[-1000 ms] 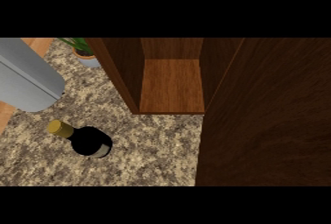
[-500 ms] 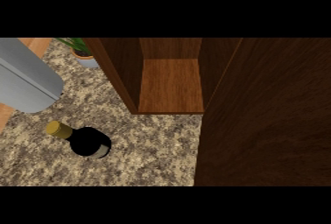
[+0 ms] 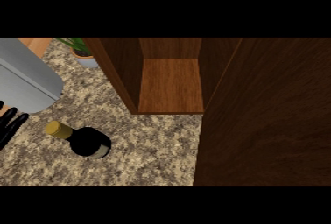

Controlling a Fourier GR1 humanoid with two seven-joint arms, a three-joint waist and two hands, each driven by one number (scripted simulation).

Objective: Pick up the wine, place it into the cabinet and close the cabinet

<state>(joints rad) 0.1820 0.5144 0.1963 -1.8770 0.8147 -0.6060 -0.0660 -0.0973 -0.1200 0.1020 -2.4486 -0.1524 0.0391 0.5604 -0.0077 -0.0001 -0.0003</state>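
left hand [image 3: 11, 124], seen only as dark fingers at the left edge with nothing held and their spread not made out, could tip the wine [image 3: 89, 142] standing lower left, short of the open cabinet [image 3: 170, 85].

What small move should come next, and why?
Probably bring the left hand right toward the wine bottle. The bottle stands on the counter, ungrasped; the hand shows at the view's left edge, apart from it. The cabinet is open.
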